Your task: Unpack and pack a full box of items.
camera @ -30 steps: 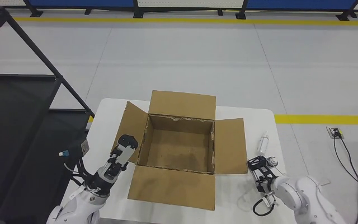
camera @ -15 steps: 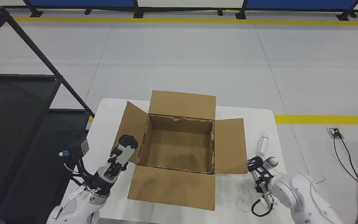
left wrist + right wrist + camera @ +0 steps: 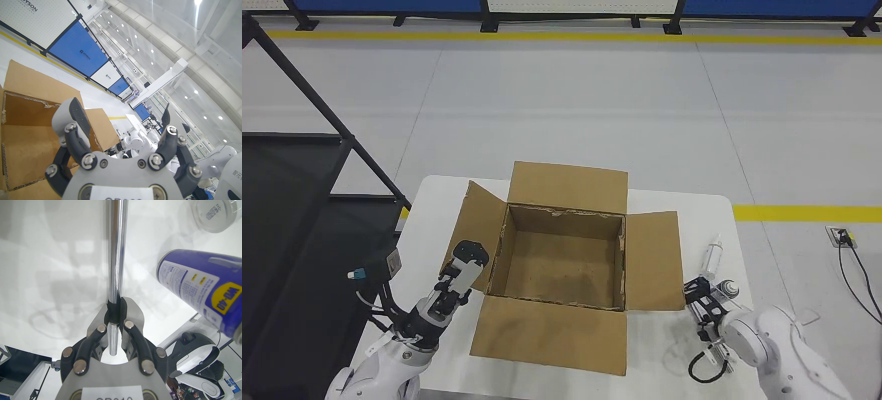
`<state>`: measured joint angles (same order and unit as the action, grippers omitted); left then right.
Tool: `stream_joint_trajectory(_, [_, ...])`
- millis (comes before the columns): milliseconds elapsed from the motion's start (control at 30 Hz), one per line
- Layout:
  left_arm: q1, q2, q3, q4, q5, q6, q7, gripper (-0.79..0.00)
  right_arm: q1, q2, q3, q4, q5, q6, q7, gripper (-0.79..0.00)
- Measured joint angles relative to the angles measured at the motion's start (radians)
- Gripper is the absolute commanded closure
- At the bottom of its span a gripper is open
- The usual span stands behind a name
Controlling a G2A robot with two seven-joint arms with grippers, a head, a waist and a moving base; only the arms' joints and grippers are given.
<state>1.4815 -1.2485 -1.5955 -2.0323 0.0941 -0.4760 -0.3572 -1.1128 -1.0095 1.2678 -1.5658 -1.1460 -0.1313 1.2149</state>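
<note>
Grey factory flooring with yellow lines is stretching out behind a white worktop [image 3: 697, 215]. Starting at the right claw [image 3: 115, 311], its pads are clamping a chrome rod [image 3: 115, 256] partway along its length. The polished length is sticking out on both sides of the fingertips, low over the worktop near its right edge. A blue-and-yellow spray can [image 3: 200, 291] is sitting just beside the rod, and a clear plastic container [image 3: 213, 215] is showing a little farther out.

Across the worktop, near its left edge, the left claw [image 3: 122, 113] is gaping wide and carrying nothing, just beside the left flap of the cardboard box [image 3: 652, 262]. That box is sitting in the middle of the worktop with all four flaps spread, and its inside is looking bare.

Slipping is probably the main risk: smooth metal pinched partway along is likely to twist or droop in the pads once lifted. A swinging free end could knock the spray can over or send it rolling off the right edge. On the way to the box, the rod could also snag the right flap if carried too low.
</note>
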Motion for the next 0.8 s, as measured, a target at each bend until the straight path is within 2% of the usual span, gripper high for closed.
stream_joint_trajectory(133, [0.0, 0.0, 0.0, 0.0, 0.0, 0.0, 0.0, -0.785, -0.026, 0.005, 0.039, -0.031, 0.028, -0.009, -0.018, 0.0])
stream_joint_trajectory(333, [0.0, 0.0, 0.0, 0.0, 0.0, 0.0, 0.0, -0.785, -0.128, 0.025, 0.184, -0.155, 0.138, -0.064, -0.054, 0.0])
stream_joint_trajectory(567, [0.0, 0.0, 0.0, 0.0, 0.0, 0.0, 0.0, -0.785, -0.299, 0.043, 0.395, -0.397, 0.255, -0.061, -0.093, 0.0])
stream_joint_trajectory(800, [0.004, 0.0, 0.0, -0.008, 0.005, 0.004, 0.007, -0.785, -0.389, 0.045, 0.534, -0.622, 0.319, -0.016, -0.139, 0.0])
